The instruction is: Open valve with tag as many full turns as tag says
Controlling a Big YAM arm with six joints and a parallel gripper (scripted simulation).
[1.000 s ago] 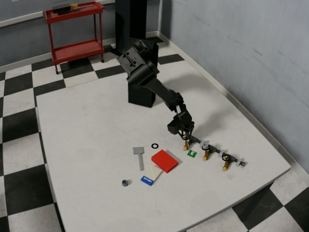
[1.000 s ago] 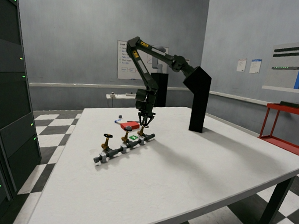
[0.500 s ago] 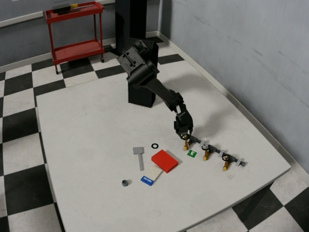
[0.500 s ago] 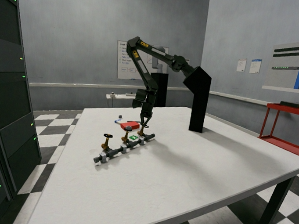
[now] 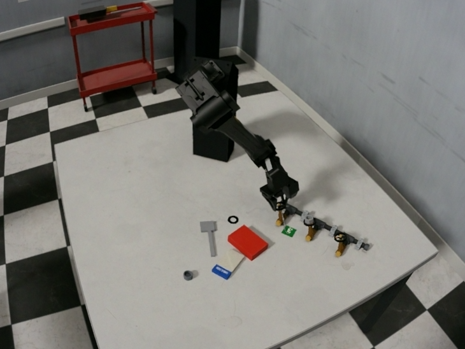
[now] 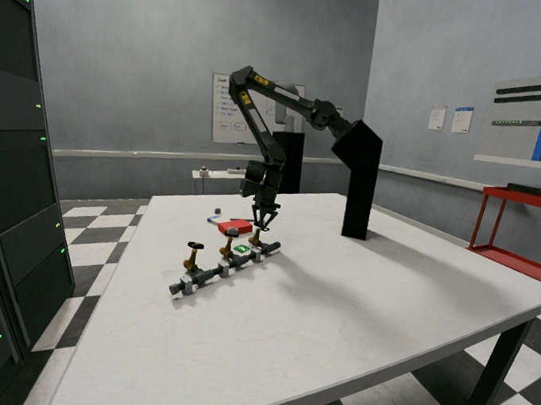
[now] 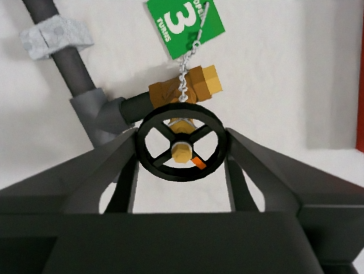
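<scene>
A dark pipe (image 5: 327,227) (image 6: 210,274) (image 7: 65,65) lies on the white table (image 5: 131,180) near its right edge and carries three brass valves. The valve at the arm's end has a black handwheel (image 7: 165,172) and a green tag (image 5: 288,230) (image 6: 241,248) (image 7: 172,30) on a chain; the tag reads 3 turns. My gripper (image 5: 279,206) (image 6: 261,227) (image 7: 181,137) is over that valve, its fingers shut on the handwheel's rim from both sides. An orange mark shows near the hub. The middle valve (image 5: 309,235) and the far valve (image 5: 340,248) (image 6: 191,260) stand apart from the gripper.
A red box (image 5: 247,241) (image 6: 234,227), a black ring (image 5: 233,216), a grey T-shaped tool (image 5: 210,232), a blue and white card (image 5: 227,264) and a small grey cylinder (image 5: 188,274) lie left of the pipe. The arm's black pedestal (image 5: 212,142) (image 6: 360,186) stands behind.
</scene>
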